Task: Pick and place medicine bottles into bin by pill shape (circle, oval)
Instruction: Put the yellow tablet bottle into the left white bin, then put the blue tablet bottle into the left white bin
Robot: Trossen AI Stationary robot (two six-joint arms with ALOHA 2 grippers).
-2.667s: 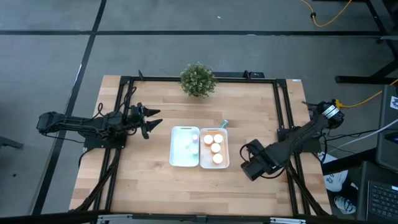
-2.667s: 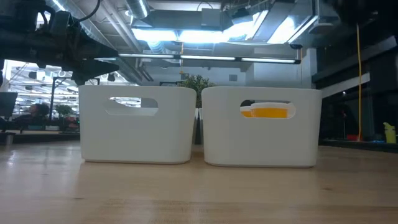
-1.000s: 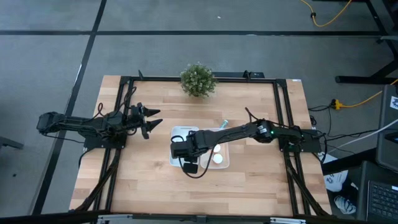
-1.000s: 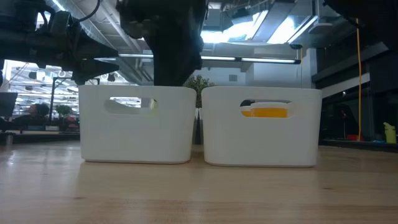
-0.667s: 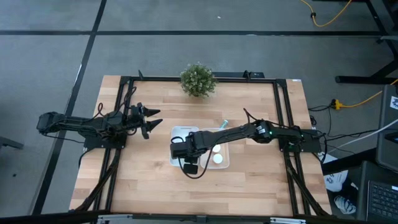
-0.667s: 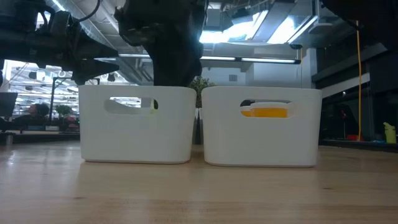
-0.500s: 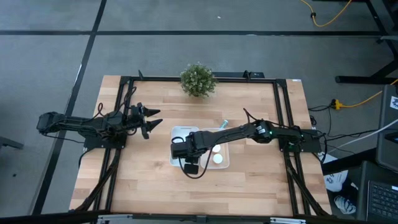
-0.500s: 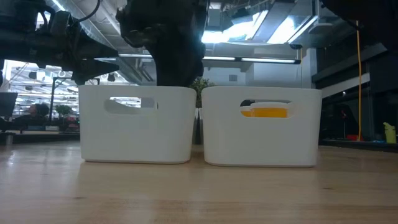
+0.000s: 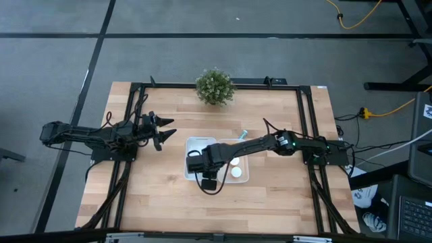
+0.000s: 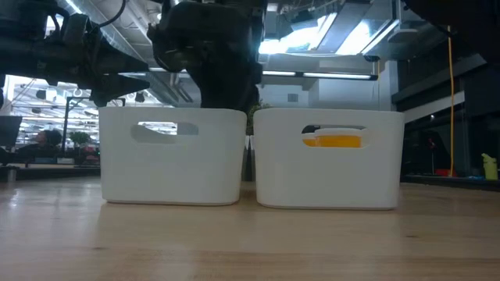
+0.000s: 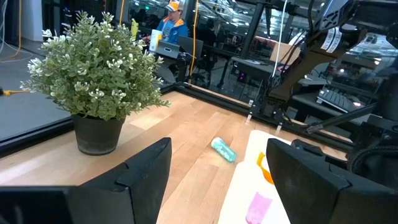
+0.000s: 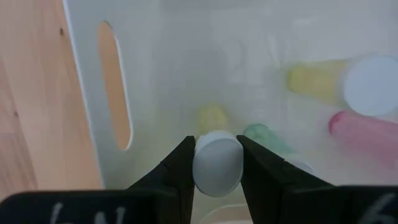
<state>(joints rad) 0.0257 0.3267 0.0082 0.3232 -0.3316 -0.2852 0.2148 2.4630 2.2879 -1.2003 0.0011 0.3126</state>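
1. the right gripper [image 12: 217, 163] hung over the left bin [image 9: 192, 143], fingers clamped on a white-capped medicine bottle [image 12: 217, 163].
2. more bottles [image 12: 367, 127] lay on that bin's floor.
3. the left gripper [image 9: 164, 130] waited left of the bins, fingers apart, nothing between them.
4. a teal bottle [image 11: 223, 150] lay on the table [image 9: 270, 202] behind the bins.
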